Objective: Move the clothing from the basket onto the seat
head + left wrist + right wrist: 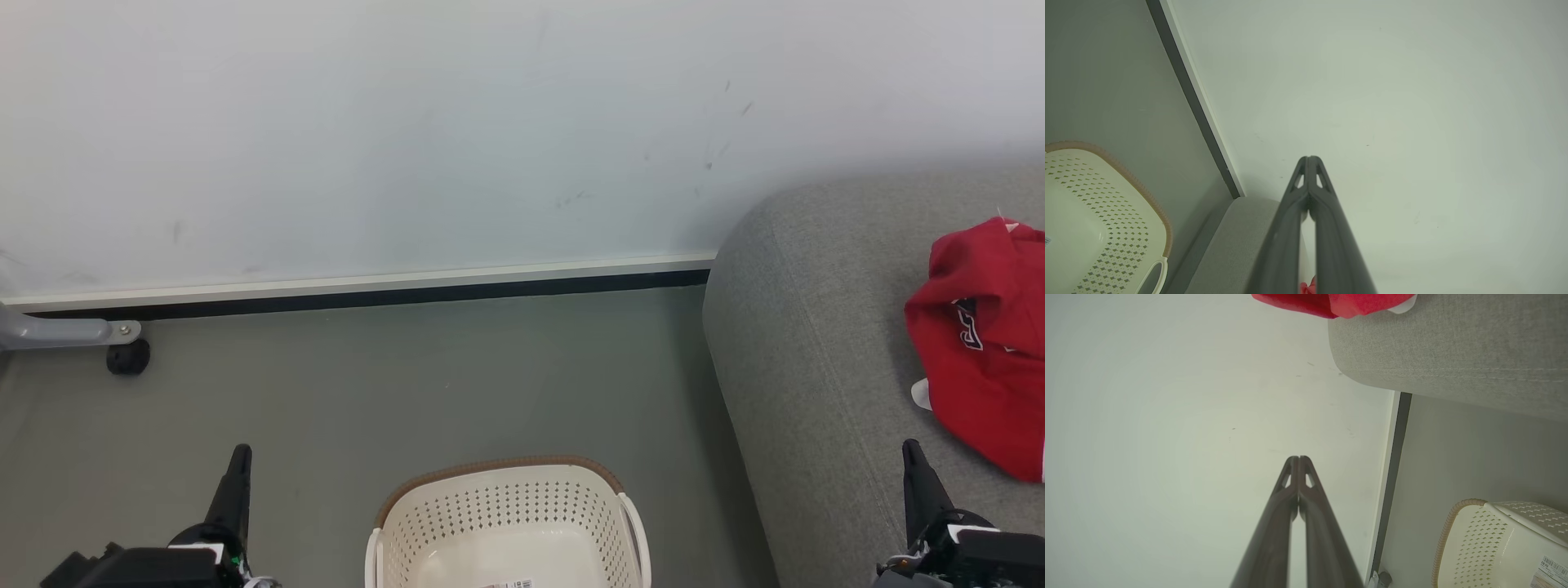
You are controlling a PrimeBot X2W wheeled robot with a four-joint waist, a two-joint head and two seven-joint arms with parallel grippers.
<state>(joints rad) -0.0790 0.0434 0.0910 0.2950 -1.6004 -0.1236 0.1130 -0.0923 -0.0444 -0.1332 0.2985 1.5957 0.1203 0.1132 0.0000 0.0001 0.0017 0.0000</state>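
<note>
Red clothing (984,343) lies in one heap on the grey sofa (808,367), cut off by the right edge of the head view. Its long axis runs away from the robot, and a white scrap (921,394) pokes out at its near-left edge. How many garments are in the heap cannot be told. One basket (506,506) stands on the floor (408,384) low and centre, between the two arms and just beside the sofa's end. What shows of its inside holds no cloth, only a label (510,583) on the bottom; its near part is out of frame. Left fingers (237,482) are pressed together tip to tip, gripping nothing, out over the floor left of the basket and well apart from the clothing. Right fingers (918,474) are likewise closed and empty, over the sofa's front part. The heap is just ahead and to their right, so the right arm is much the nearer. Count: one basket, one sofa, one red heap, two pairs of fingers. Judgement: the transfer is not yet done; the red heap is still on the sofa, not in the basket.
</note>
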